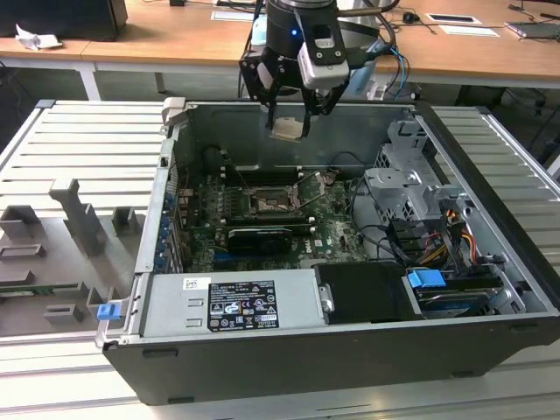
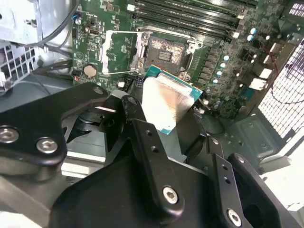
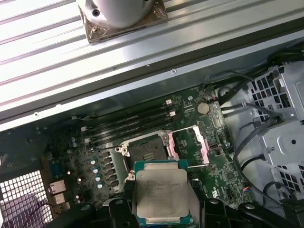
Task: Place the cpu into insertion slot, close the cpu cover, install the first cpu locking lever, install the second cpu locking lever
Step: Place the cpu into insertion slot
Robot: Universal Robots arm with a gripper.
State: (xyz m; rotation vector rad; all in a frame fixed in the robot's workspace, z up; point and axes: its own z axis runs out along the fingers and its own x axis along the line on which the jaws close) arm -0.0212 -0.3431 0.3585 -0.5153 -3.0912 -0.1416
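Note:
My gripper (image 1: 287, 121) hangs above the open computer case, shut on the cpu (image 1: 287, 129), a small flat square chip with a pale silvery face. Both wrist views show the cpu (image 2: 167, 100) (image 3: 161, 192) held level between the black fingers (image 2: 135, 111). The insertion slot (image 1: 266, 204) (image 2: 166, 50) (image 3: 144, 147) lies below on the green motherboard, its dark contact field bare. The cpu cover (image 2: 121, 53) (image 3: 191, 145) stands swung open on its hinge beside the slot. The chip is well above the slot and touches nothing.
Long black memory slots (image 1: 261, 175) run behind the socket. A grey power supply (image 1: 232, 302) fills the case's near side, and a metal drive cage (image 1: 407, 188) with cables sits on the exterior view's right. Grey fixtures (image 1: 83, 223) stand outside on the exterior view's left.

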